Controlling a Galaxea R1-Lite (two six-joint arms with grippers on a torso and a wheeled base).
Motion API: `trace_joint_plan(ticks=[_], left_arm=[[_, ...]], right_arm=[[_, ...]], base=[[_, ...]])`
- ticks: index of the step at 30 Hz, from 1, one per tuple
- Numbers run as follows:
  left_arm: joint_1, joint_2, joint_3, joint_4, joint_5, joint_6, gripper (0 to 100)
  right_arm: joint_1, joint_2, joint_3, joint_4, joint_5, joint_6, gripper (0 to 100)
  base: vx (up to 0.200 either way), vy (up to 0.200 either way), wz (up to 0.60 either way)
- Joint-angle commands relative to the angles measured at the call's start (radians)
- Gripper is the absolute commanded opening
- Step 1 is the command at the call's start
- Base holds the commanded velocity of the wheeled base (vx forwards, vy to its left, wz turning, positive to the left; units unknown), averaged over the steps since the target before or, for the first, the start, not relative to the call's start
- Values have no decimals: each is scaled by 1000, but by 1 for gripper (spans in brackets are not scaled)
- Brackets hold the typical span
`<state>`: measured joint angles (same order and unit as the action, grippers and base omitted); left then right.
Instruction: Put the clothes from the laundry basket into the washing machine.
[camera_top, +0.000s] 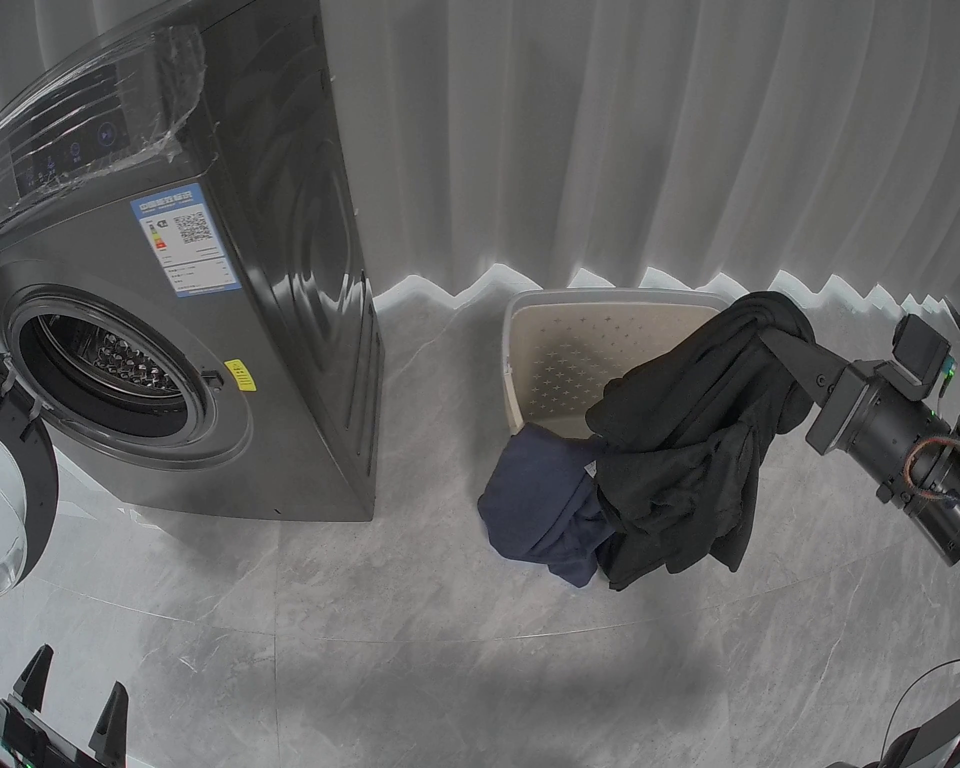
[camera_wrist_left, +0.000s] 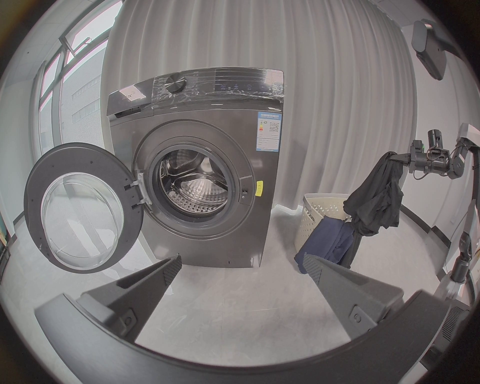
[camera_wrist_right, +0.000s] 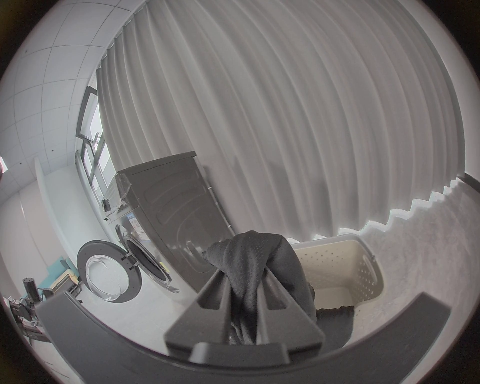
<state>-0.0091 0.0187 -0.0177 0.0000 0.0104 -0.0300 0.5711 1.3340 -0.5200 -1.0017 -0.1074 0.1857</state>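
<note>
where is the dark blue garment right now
In the head view, right of centre, the dark blue garment hangs over the front rim of the laundry basket toward the floor, touching the black garment held by the right end effector.

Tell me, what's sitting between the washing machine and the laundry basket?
Nothing: in the head view bare grey floor separates the washing machine from the laundry basket; the navy garment drapes over the basket's near rim.
</note>
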Motion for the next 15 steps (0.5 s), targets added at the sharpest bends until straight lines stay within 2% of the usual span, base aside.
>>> trace_joint_plan(ticks=[1, 15], left_arm=[[0, 1, 16, 0, 0, -2, 100], [0, 1, 15, 0, 2, -11, 100]], right_arm=[[-3, 1, 20, -3, 2, 0, 0], [3, 22, 21, -23, 6, 1, 0]], base=[[0, 200, 0], [0, 200, 0]])
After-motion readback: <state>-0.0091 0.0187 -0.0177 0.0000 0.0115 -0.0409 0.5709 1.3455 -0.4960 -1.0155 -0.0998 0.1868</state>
